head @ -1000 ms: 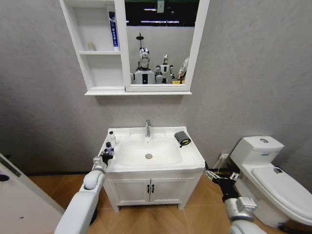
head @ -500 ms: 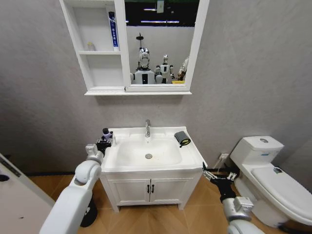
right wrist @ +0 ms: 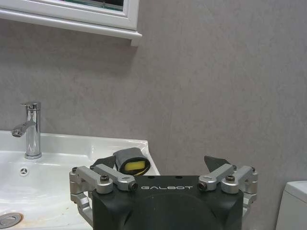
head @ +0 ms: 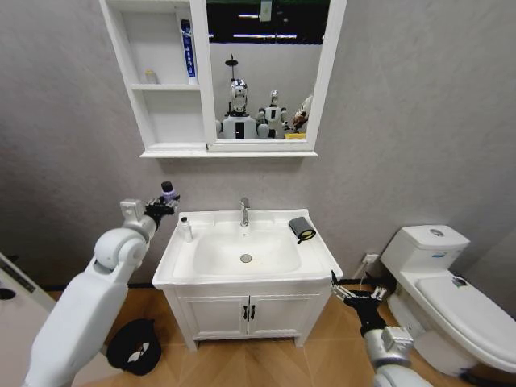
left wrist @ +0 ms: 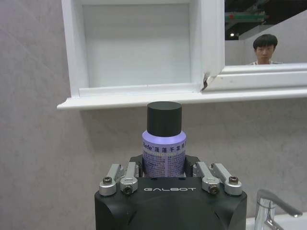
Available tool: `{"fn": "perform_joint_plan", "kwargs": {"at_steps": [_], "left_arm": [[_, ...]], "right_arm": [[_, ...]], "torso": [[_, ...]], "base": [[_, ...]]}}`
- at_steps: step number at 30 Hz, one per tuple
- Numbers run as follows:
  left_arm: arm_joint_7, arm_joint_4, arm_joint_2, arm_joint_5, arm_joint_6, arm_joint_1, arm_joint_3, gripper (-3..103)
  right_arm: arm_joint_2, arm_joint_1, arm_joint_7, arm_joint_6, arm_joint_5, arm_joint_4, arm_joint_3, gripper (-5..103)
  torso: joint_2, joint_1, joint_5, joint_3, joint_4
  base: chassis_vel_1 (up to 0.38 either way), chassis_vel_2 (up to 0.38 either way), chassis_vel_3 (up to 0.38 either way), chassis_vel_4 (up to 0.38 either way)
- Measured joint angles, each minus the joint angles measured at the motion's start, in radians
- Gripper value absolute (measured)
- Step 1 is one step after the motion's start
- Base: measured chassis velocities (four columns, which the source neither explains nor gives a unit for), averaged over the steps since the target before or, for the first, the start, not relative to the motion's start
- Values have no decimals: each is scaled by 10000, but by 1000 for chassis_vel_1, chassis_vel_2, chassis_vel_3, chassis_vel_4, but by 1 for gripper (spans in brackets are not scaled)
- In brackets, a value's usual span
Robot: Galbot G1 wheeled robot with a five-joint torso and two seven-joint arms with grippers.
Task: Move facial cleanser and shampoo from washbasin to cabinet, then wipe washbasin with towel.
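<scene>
Your left gripper [head: 164, 201] is raised above the left rear corner of the white rectangular ceramic washbasin [head: 246, 278], and it is closed around a small lavender bottle with a black cap [left wrist: 164, 143]. You hold this bottle upright, below the white wall-hung cabinet with open shelves beside the mirror [head: 168, 105], near the bottom ledge of it. On the upper shelf of the cabinet a tall blue and white tube [head: 186, 50] stands. A small white bottle [head: 185, 229] stands on the left rear corner of the washbasin. The dark grey towel bundle with a yellow patch [head: 301, 229] lies on the right rear rim. Your right gripper [head: 352, 293] hangs low beside the right front corner of the washbasin, with the fingers spread and nothing between them.
</scene>
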Motion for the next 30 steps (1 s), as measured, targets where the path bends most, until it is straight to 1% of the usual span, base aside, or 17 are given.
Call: {"fn": "perform_joint_plan", "kwargs": {"at_steps": [1, 2, 5, 6, 8, 9, 12, 13, 17, 18, 20, 21, 24, 27, 29, 30], "left_arm": [[-45, 68, 23, -116, 58, -268, 123, 43], [-45, 68, 23, -116, 58, -268, 123, 43], [-224, 373, 52, -570, 278, -1147, 590, 43], [-224, 373, 52, -570, 278, -1147, 590, 43], [-274, 690, 23, -685, 348, -1779, 943, 43], [-274, 690, 23, -685, 348, -1779, 943, 43], [-279, 1252, -104, -703, 381, -2673, 1444, 43], [-279, 1252, -104, -703, 381, -2673, 1444, 43], [-238, 2011, -145, -763, 442, -3648, 1865, 43], [-238, 2011, -145, -763, 442, -3648, 1865, 43], [-234, 2495, -166, -840, 510, -4284, 2088, 43], [-234, 2495, -166, -840, 510, -4284, 2088, 43], [-267, 3277, -337, -927, 627, -5224, 2477, 43], [-281, 3626, -474, -944, 644, -5605, 2637, 43], [-305, 4199, -779, -940, 644, -6222, 2842, 43], [-305, 4199, -779, -940, 644, -6222, 2842, 43]], "right_arm": [[-8, 1, 2, -18, 5, 1, 12, 100], [-8, 1, 2, -18, 5, 1, 12, 100], [0, 0, 9, -37, 12, -1, 32, 100], [0, 0, 9, -37, 12, -1, 32, 100], [25, -1, 16, -43, 13, -13, 28, 100], [25, -1, 16, -43, 13, -13, 28, 100], [43, 52, 47, -129, 49, -5, 15, 100], [43, 52, 47, -129, 49, -5, 15, 100], [-16, 77, 64, -164, 119, -7, 92, 100], [-16, 77, 64, -164, 119, -7, 92, 100], [-21, 85, 64, -164, 124, -54, 98, 100], [-21, 85, 64, -164, 124, -54, 98, 100], [-4, 142, 59, -156, 124, -114, 47, 100], [-3, 156, 57, -151, 124, -125, 35, 100], [-6, 174, 51, -125, 124, -154, 43, 100], [-6, 174, 51, -125, 124, -154, 43, 100]], "torso": [[0, 0, 0, 0, 0], [0, 0, 0, 0, 0], [0, 0, 0, 0, 2], [0, 0, 0, 0, 2], [0, 0, 0, 0, 1], [0, 0, 0, 0, 1], [0, 0, 1, 1, 0], [0, 0, 1, 1, 0], [0, 0, 0, 1, 3], [0, 0, 0, 1, 3], [0, 0, 1, 1, 2], [0, 0, 1, 1, 2], [0, 0, 1, 0, 2], [-1, 0, -1, 0, 2], [0, 0, 2, 0, 1], [0, 0, 2, 0, 1]], "base": [[0, 0, 0, 0], [0, 0, 0, 0], [0, 0, 0, 0], [0, 0, 0, 0], [0, 0, 0, 0], [0, 0, 0, 0], [0, 0, 0, 0], [0, 0, 0, 0], [0, 0, 0, 0], [0, 0, 0, 0], [0, 0, 0, 0], [0, 0, 0, 0], [0, 0, 0, 0], [0, 0, 0, 0], [0, 0, 0, 0], [0, 0, 0, 0]]}}
